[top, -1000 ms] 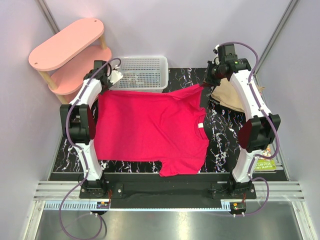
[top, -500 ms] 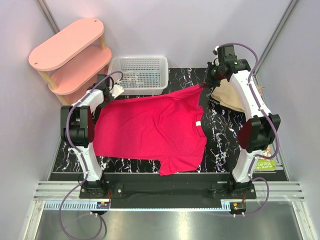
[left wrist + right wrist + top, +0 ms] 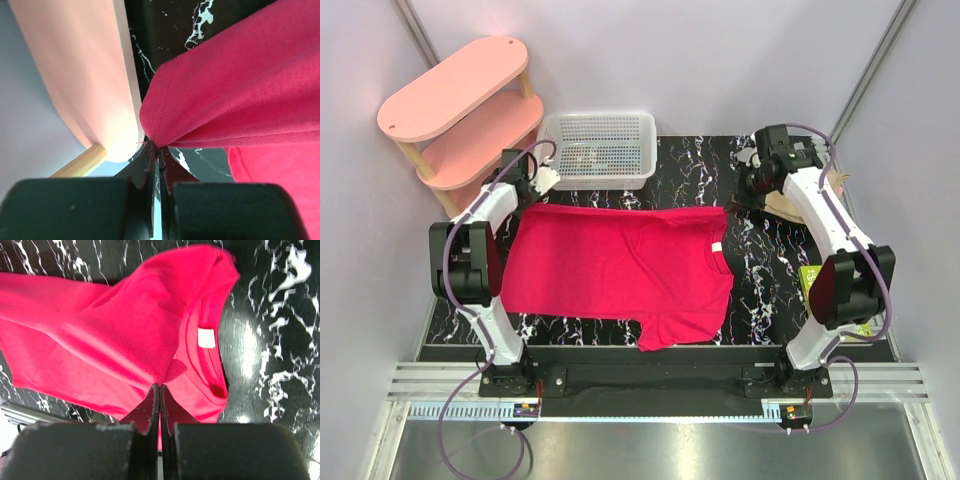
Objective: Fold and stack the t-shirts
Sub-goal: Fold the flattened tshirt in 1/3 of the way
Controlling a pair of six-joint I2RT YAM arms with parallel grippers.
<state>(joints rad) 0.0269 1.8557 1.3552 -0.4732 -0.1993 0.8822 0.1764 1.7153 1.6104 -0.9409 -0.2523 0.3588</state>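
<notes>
The crimson-pink t-shirt (image 3: pixel 620 270) lies across the black marbled table (image 3: pixel 770 260), collar to the right. Its far edge is lifted and stretched between my two grippers. My left gripper (image 3: pixel 527 190) is shut on the shirt's far left hem corner; in the left wrist view the cloth (image 3: pixel 240 75) bunches right at the closed tips (image 3: pixel 159 147). At the far right shoulder my right gripper (image 3: pixel 748 192) is shut on a pinch of the shirt (image 3: pixel 115 325), jaws tight together (image 3: pixel 160 386). A folded tan t-shirt (image 3: pixel 782 206) peeks out behind the right arm.
A white mesh basket (image 3: pixel 600 148) stands at the back of the table, just beyond the shirt's far edge. A pink three-tier shelf (image 3: pixel 460 100) stands at the far left, close to the left gripper. A small green item (image 3: pixel 812 277) lies by the right arm.
Both grippers have come down and toward the near side with the shirt's far edge still held. The right one has moved farther, pulling that edge straight.
</notes>
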